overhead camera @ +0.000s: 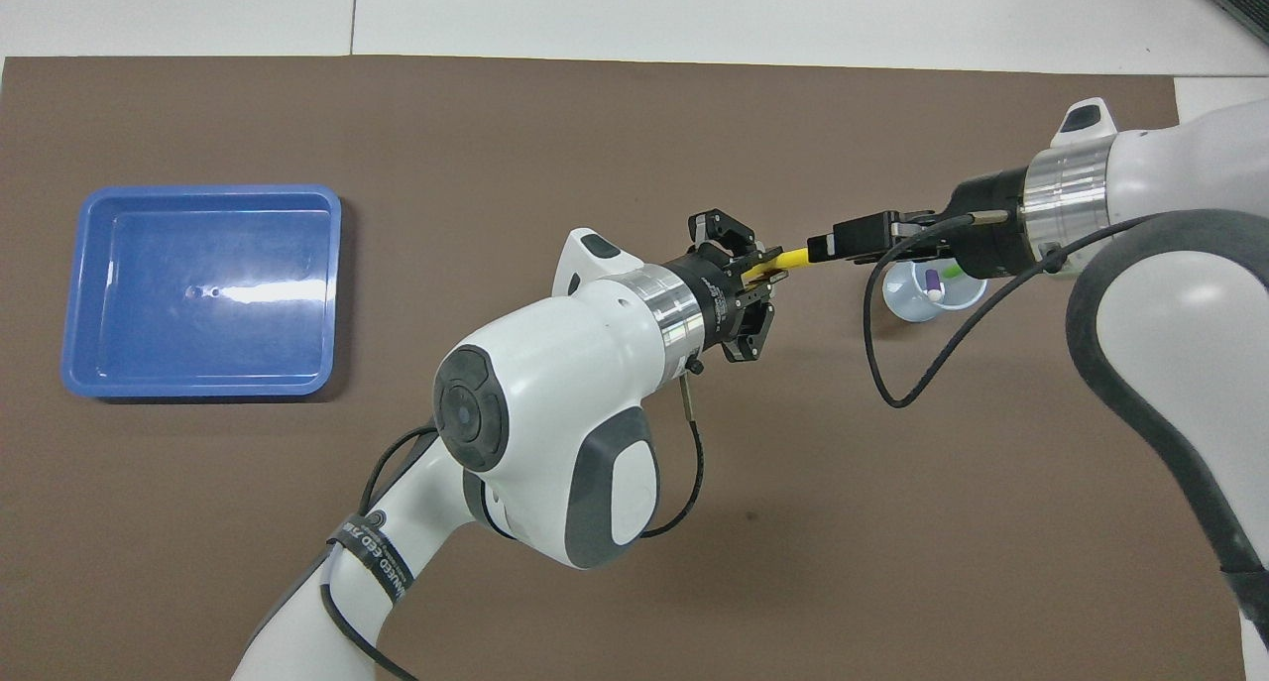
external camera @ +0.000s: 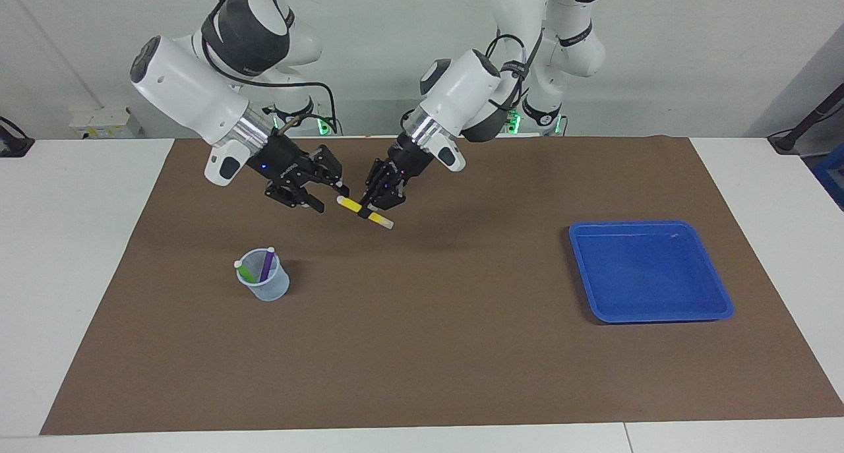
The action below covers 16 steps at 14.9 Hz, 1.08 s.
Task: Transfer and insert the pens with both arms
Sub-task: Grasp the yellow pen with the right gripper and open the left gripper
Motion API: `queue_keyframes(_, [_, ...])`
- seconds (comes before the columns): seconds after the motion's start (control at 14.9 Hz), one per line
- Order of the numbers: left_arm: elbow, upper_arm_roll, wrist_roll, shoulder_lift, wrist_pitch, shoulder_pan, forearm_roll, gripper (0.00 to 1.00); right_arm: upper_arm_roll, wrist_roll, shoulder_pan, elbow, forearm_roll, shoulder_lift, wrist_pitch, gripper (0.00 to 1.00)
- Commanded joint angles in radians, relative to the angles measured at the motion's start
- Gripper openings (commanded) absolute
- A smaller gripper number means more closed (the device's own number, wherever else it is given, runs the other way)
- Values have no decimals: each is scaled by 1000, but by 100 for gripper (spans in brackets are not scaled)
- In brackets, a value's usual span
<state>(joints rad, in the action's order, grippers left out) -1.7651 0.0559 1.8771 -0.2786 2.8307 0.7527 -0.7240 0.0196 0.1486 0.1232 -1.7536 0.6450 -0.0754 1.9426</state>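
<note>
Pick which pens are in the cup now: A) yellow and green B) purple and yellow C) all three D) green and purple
D: the green pen and purple pen stand in the cup; the left gripper holds the yellow pen in the air.

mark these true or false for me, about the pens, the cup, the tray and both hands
1. The left hand holds the yellow marker pen in the air. True.
2. The blue plastic tray has a pen lying in it. False: no pen shows in it.
3. The green marker pen and the purple marker pen stand in the clear plastic cup. True.
4. The cup lies tipped on its side. False: it stands upright on the brown mat.
5. The right hand hangs over the tray. False: it is at the free end of the yellow pen, over the mat, toward the right arm's end of the table.
</note>
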Motion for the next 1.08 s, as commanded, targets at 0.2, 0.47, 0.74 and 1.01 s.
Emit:
queue_keyframes(0.2, [-10, -5, 8, -1, 58, 17, -20, 0, 6, 5, 4, 3, -15, 2, 19, 59])
queue_keyframes(0.47, [-8, -5, 10, -5, 78, 20, -19, 0, 6, 5, 6, 3, -18, 0, 22, 54])
queue_keyframes(0.74, [-8, -5, 11, -7, 87, 31, -20, 0, 6, 3, 7, 8, -18, 0, 24, 52])
queue_keyframes(1.01, [-8, -5, 13, -7, 96, 43, -20, 0, 8, 3, 21, 11, -19, -4, 51, 52])
